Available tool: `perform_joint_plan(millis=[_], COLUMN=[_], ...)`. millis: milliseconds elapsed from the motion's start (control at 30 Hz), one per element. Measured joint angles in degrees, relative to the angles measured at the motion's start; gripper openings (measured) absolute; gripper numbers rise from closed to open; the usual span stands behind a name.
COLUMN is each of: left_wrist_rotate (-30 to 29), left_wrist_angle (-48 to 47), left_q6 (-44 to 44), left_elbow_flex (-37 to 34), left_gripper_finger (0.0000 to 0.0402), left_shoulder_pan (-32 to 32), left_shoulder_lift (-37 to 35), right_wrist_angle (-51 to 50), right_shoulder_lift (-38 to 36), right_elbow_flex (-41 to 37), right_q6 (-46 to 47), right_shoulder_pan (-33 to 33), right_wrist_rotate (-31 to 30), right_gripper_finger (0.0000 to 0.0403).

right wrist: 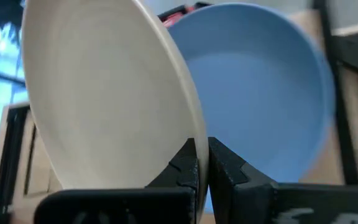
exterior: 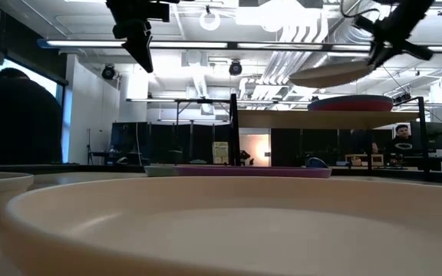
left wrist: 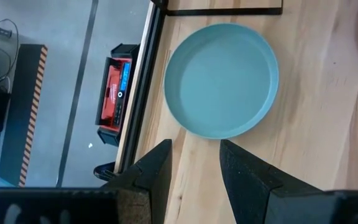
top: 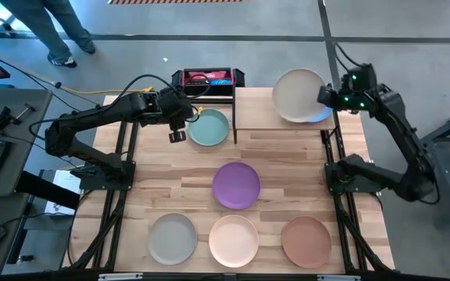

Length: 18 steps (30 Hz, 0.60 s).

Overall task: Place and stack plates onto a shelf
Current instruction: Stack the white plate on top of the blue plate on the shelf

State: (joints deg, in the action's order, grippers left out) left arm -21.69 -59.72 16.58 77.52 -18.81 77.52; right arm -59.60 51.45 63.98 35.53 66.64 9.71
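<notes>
L tool (top: pixel 177 134) open, nothing held, hovers above table (top: pixel 287 156); teal plate (top: pixel 209 128) just beside it, flat on table next to shelf (top: pixel 256 109). Purple plate (top: pixel 236 185) farther off, mid table. R tool (top: pixel 324 97) clamped on rim of cream plate (top: pixel 298 94), tilted, above shelf; blue plate (right wrist: pixel 260 87) right under it on shelf.

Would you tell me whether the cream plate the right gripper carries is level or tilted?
Tilted. The right gripper, shut on the cream plate at its rim, holds it slanted above the blue plate on the shelf.
</notes>
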Motion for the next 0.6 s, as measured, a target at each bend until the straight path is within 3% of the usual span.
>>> perform_joint_plan(millis=[233, 600], left_wrist_rotate=[-1.53, -1.75], left_wrist_angle=[0.00, 1.51], left_q6=[0.02, -1.38], left_elbow_flex=[0.00, -0.02], left_gripper_finger=[0.0124, 0.0124], left_shoulder_pan=[0.00, 0.00], left_shoulder_lift=[0.00, 0.04], right_wrist_angle=[0.36, 0.04], right_shoulder_lift=[-2.90, -2.66], right_elbow_flex=[-3.88, -4.62], right_q6=[3.23, 7.43], right_shoulder_pan=[4.94, 6.90], right_wrist_rotate=[-0.10, -0.15], right_gripper_finger=[0.0000, 0.0000])
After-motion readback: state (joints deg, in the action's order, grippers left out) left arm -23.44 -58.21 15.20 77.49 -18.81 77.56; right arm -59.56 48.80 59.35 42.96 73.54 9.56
